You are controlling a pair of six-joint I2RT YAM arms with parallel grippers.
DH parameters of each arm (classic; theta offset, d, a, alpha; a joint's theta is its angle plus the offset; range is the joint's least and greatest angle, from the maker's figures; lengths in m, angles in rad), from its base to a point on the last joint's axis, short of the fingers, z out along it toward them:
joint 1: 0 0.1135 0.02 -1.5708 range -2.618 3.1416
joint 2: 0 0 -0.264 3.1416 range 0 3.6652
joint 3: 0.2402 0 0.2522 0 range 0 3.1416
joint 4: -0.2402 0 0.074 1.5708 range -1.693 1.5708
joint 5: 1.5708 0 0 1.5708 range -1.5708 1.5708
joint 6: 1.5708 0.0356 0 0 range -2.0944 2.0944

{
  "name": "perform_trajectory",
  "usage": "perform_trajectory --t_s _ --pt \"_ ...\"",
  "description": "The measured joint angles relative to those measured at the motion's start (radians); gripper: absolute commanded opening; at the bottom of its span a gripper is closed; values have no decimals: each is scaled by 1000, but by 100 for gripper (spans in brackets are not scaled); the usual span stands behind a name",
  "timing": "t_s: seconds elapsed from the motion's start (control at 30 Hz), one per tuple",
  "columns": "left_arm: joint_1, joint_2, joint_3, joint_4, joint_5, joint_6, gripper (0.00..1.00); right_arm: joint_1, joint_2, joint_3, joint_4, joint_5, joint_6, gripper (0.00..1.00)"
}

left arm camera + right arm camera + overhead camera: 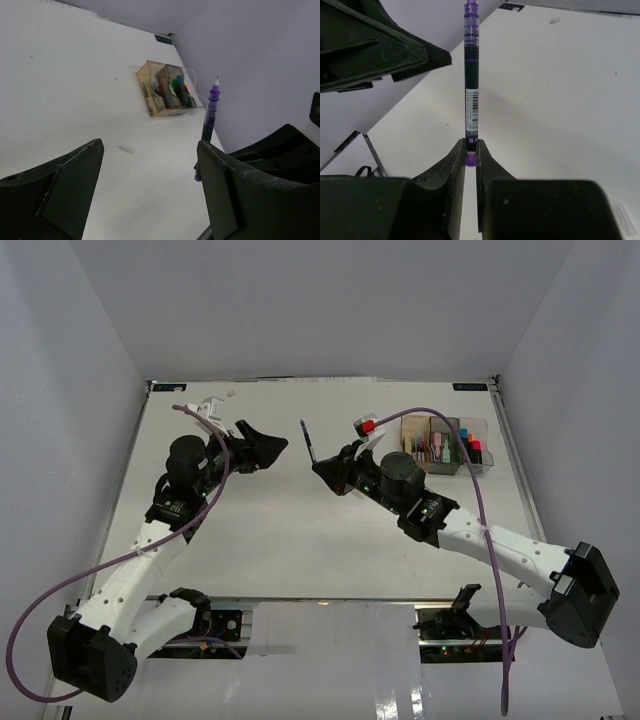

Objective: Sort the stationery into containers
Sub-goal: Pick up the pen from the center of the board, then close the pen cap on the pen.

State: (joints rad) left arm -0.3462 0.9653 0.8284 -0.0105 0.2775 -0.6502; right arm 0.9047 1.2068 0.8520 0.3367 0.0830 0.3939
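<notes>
Your right gripper (471, 145) pinches the bottom end of a thin dark pen with translucent purple ends (471, 75), whose white barcode label (472, 107) has print too small to read, with the spread left gripper (150, 147) just beside its tip and the amber, grey and clear plastic bins (145, 83) farther off.

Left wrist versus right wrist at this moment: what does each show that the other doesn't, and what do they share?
Only the left wrist: the bins with stationery inside them, and the bare tip of the pen. Only the right wrist: the right gripper shut on the pen's purple lower end, and the barcode label on its barrel. Both: the same purple pen.
</notes>
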Motion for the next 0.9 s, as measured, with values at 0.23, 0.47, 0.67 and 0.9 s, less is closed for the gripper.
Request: perform_trajectory --t_s 0.23,0.47,0.67,0.9 --pt "-135 8 -72 180 7 -48 82 11 -10 -61 122 -26 11 8" --pt "-212 51 -80 312 -4 -55 77 14 -14 -87 189 -38 24 8" --pt "-231 99 -83 376 -26 -61 68 14 -23 -111 240 -57 45 8" --pt "-246 125 -84 424 -32 -70 53 15 -23 -116 261 -68 53 8"
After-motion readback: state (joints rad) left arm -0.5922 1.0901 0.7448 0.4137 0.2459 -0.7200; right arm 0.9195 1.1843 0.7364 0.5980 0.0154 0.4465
